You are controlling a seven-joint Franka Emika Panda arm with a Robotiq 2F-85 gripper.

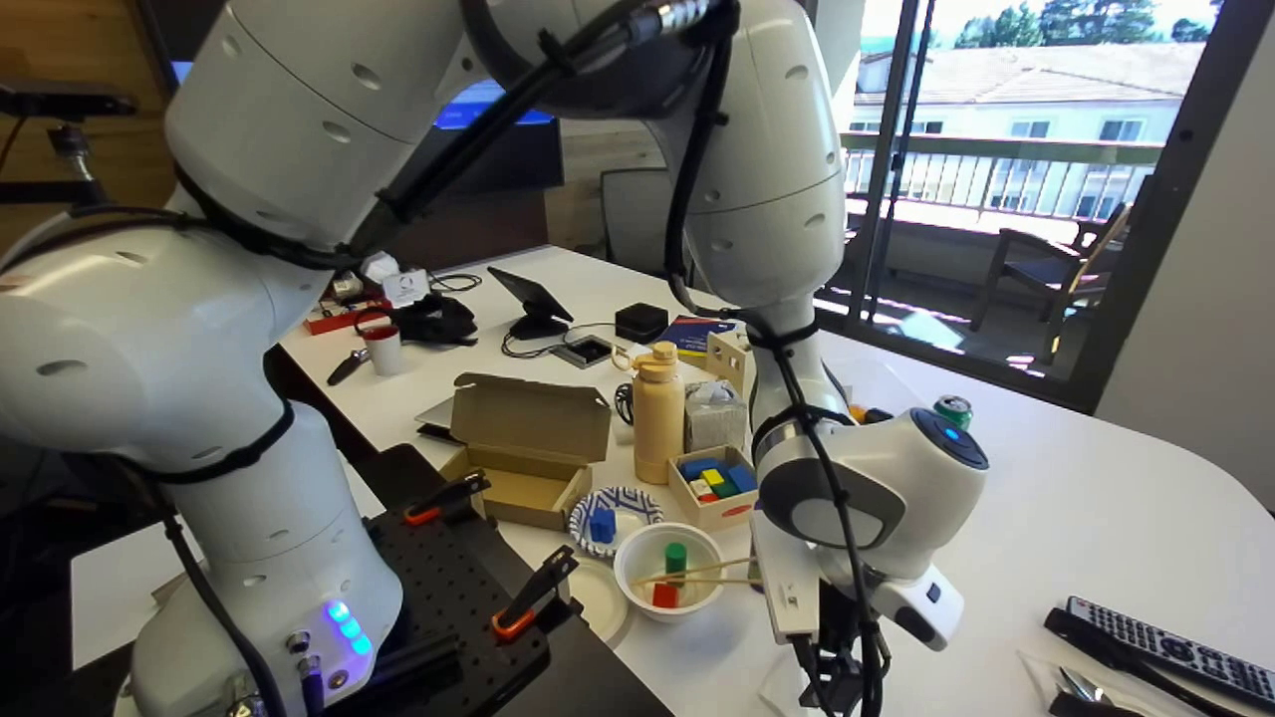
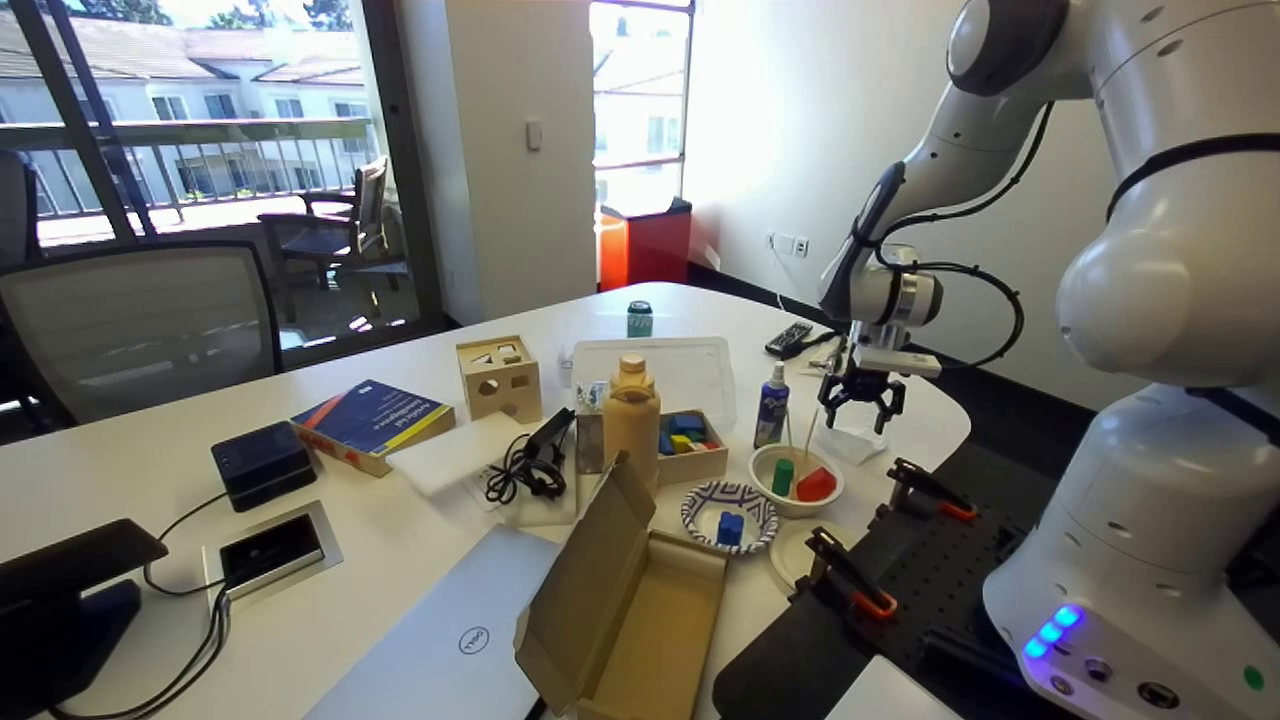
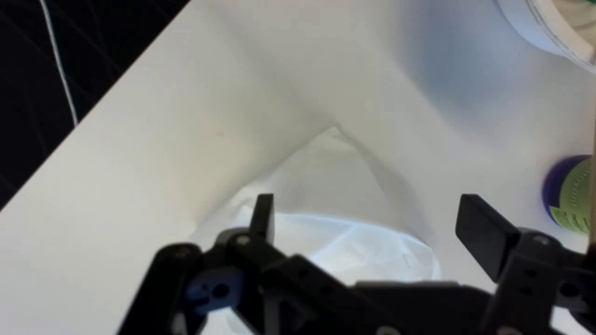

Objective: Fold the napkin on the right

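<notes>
Since the soft, rumpled, pale white napkin (image 3: pixel 333 179) lies low on the smooth white tabletop (image 3: pixel 135 195), the black two-fingered gripper (image 3: pixel 370 218), spread wide above it, may well pinch nothing if it stops high, or scrape if driven deep. Near the napkin stands a round white bowl (image 3: pixel 535 32); beyond, I see daylight filling a tall, dark-framed glass door (image 1: pixel 1006 189).

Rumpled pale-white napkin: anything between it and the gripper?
Nothing visible. In the wrist view, the open black two-fingered gripper is over the rumpled pale-white napkin; the round white bowl and cylindrical purple-and-green bottle sit near that view's right edge, outside the gap.
</notes>
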